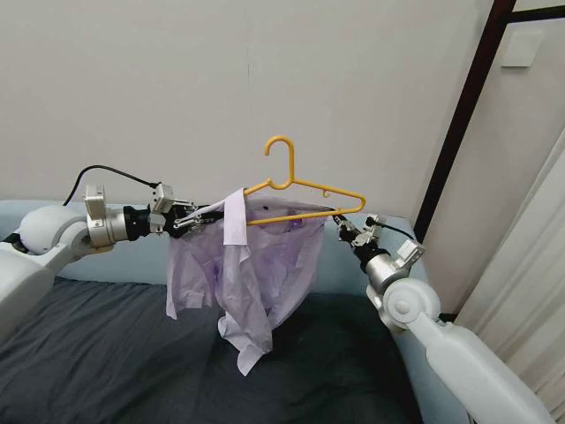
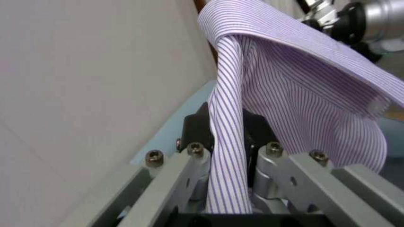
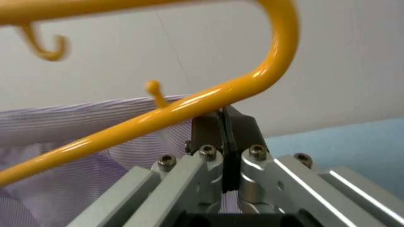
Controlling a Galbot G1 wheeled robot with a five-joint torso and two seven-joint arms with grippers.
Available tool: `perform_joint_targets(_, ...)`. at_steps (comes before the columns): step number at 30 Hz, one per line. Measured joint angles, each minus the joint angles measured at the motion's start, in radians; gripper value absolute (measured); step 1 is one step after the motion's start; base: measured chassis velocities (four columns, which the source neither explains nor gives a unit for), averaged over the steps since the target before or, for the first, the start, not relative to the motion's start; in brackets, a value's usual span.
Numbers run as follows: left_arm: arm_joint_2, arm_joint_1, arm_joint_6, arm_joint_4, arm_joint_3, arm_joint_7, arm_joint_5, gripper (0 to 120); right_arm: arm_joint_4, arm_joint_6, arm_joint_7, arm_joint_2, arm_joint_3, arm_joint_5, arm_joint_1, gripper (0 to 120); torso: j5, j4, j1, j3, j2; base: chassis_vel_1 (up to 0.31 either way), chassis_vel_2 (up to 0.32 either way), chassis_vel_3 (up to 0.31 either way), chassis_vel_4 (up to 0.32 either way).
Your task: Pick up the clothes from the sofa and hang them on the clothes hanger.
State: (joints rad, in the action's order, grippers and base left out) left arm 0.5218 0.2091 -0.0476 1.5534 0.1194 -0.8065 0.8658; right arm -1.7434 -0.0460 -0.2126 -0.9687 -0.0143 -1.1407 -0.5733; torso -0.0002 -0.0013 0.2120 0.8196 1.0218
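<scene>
Shirt (image 1: 247, 274), purple-striped, in left hand (image 1: 201, 216)

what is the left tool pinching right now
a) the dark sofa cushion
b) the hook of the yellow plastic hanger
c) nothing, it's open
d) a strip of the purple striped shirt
D: in the left wrist view a strip of the purple striped shirt runs down between the shut fingers of the left tool, while the yellow plastic hanger sits at the right tool.
</scene>
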Motion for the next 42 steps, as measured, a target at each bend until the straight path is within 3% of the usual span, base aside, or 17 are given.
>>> perform_joint_targets(6,0.018,-0.021,0.005,0.005,0.023,0.092,-0.031,7,0.0,-0.006,0.054,0.025,-0.029,0.077,-0.011,0,-0.0003,0.0001,0.0,0.0,0.0,0.0,0.0,0.0,0.0)
perform_joint_targets(20,0.027,-0.018,0.033,0.012,0.034,0.124,0.004,7,-0.007,0.024,0.065,0.025,-0.028,0.133,-0.061,0,-0.0004,0.0002,0.0,0.0,0.0,0.0,0.0,0.0,0.0)
perform_joint_targets(34,0.043,-0.016,0.044,0.003,0.052,0.125,0.031,7,0.04,0.078,0.046,-0.058,0.025,0.257,-0.186,49,-0.0006,0.0002,0.0,0.0,0.0,0.0,0.0,0.0,0.0)
perform_joint_targets(41,0.056,-0.012,0.044,-0.007,0.059,0.124,0.026,7,0.017,0.144,0.126,-0.089,0.045,0.428,-0.393,79,-0.0004,-0.0001,0.0,0.0,0.0,0.0,0.0,0.0,0.0)
perform_joint_targets(42,0.056,-0.012,0.044,-0.007,0.059,0.124,0.026,7,0.017,0.144,0.126,-0.089,0.045,0.428,-0.393,79,-0.0004,-0.0001,0.0,0.0,0.0,0.0,0.0,0.0,0.0)
